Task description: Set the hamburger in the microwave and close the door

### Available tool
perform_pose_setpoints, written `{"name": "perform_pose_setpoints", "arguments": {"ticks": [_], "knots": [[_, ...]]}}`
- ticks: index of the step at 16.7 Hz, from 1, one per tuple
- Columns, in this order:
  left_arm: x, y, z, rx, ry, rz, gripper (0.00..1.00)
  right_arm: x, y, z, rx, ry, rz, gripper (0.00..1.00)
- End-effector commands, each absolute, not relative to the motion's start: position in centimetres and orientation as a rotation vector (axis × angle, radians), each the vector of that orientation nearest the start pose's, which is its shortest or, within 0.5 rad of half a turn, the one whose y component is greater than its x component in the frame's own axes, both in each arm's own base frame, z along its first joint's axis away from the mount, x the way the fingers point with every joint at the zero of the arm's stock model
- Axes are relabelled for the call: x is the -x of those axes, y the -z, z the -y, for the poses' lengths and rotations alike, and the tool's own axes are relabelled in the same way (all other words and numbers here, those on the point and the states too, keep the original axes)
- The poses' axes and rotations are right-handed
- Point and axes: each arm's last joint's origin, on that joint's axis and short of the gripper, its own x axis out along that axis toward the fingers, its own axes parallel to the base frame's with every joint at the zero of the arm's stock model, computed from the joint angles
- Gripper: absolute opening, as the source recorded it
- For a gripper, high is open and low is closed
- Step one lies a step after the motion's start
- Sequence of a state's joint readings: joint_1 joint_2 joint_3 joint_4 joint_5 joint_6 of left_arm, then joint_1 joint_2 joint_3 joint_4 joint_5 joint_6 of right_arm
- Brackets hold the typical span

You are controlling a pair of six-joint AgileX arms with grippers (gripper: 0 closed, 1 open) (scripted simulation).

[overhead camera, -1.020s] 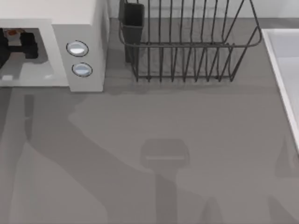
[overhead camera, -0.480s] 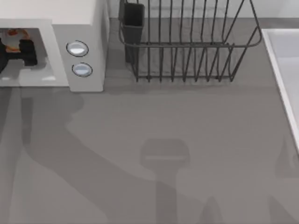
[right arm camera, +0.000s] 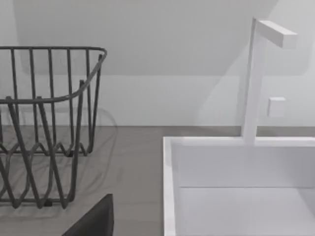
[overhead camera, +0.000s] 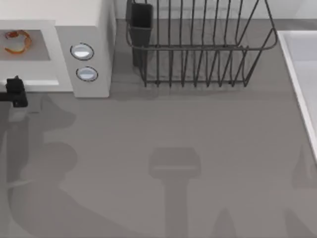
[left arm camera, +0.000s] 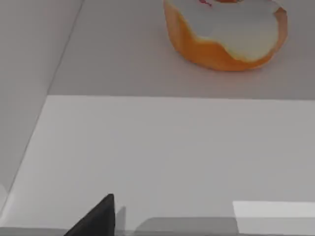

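The hamburger [overhead camera: 17, 40], cream with orange and red patches, lies on the grey floor of the microwave [overhead camera: 64, 29] cavity at the table's far left. The left wrist view shows the hamburger [left arm camera: 224, 34] alone on that floor, beyond the white sill. My left gripper [overhead camera: 15, 92] hovers just in front of the microwave's opening, apart from the hamburger and open; one dark fingertip [left arm camera: 96, 221] shows. The door is out of view. A dark fingertip [right arm camera: 93, 221] of my right gripper shows in the right wrist view, holding nothing.
Two round knobs [overhead camera: 81, 51] sit on the microwave's panel. A dark wire rack [overhead camera: 198, 49] with a dark cup [overhead camera: 140, 20] stands at the back middle. A white sink [overhead camera: 302, 69] with a white faucet [right arm camera: 256, 78] lies along the right edge.
My left gripper has backed out of the microwave cavity toward the table's front, leaving the hamburger lying inside on its own.
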State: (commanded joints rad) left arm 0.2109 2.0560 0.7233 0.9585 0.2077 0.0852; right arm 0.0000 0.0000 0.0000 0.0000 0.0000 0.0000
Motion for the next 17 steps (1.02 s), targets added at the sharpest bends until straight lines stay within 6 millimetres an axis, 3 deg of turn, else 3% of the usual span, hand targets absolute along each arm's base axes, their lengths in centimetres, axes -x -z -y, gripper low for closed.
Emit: {"name": "perform_pose_setpoints", "arguments": {"ticks": [4, 7, 13, 17], "knots": [[-29.6, -7.3, -6.8, 0.006, -0.008, -0.362, 1.00, -10.6, -16.0, 0.1, 0.000, 0.000, 0.000, 1.00], [-27.4, -7.4, -6.6, 0.005, -0.009, -0.357, 1.00, -10.6, -16.0, 0.1, 0.000, 0.000, 0.000, 1.00], [-27.3, -7.4, -6.4, 0.005, -0.005, -0.360, 1.00, -10.6, -16.0, 0.1, 0.000, 0.000, 0.000, 1.00], [-27.7, -8.9, -6.5, 0.006, -0.005, -0.361, 1.00, -10.6, -16.0, 0.1, 0.000, 0.000, 0.000, 1.00]]}}
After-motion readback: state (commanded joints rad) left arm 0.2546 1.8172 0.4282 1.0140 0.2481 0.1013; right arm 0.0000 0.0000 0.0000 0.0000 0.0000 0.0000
